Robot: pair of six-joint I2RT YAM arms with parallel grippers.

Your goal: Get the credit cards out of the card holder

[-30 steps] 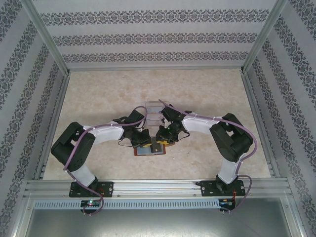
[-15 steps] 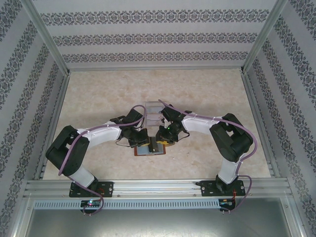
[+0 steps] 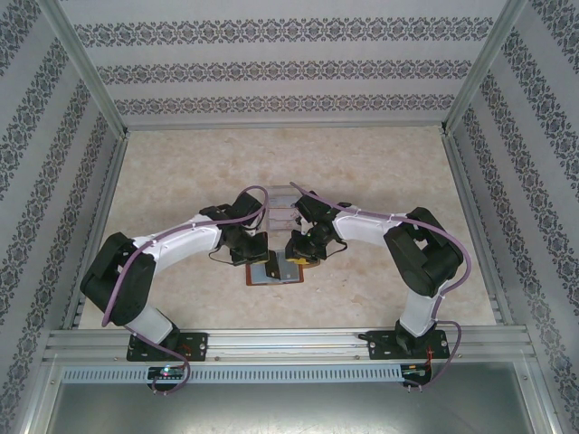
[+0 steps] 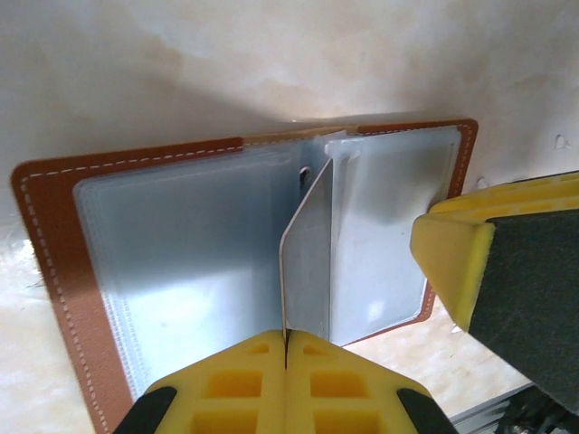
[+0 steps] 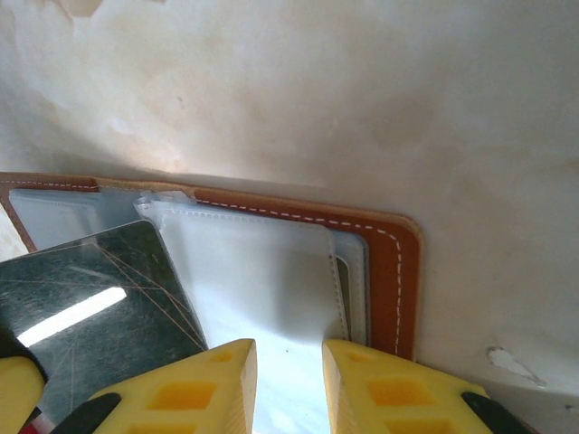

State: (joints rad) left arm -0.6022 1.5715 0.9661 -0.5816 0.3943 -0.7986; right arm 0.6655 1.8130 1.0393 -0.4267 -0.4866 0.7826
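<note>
Credit card (image 4: pixel 308 262) removal looks barely begun: one pale card stands on edge mid-frame in the left wrist view, pinched by the left fingers (image 4: pixel 226 384), above the open brown card holder (image 4: pixel 54 235) lying flat on the table (image 4: pixel 181 72). Right fingers (image 5: pixel 204 384), slightly spread, hover at its right edge; no card lies free.

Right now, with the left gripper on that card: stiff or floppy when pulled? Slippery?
Probably stiff: the card stands straight from the left gripper, no sag. Likely slippery: it looks smooth and thin, pinched only at its edge, so it may pivot. The holder is thin and flat, probably light, and could drag along with the card.
</note>
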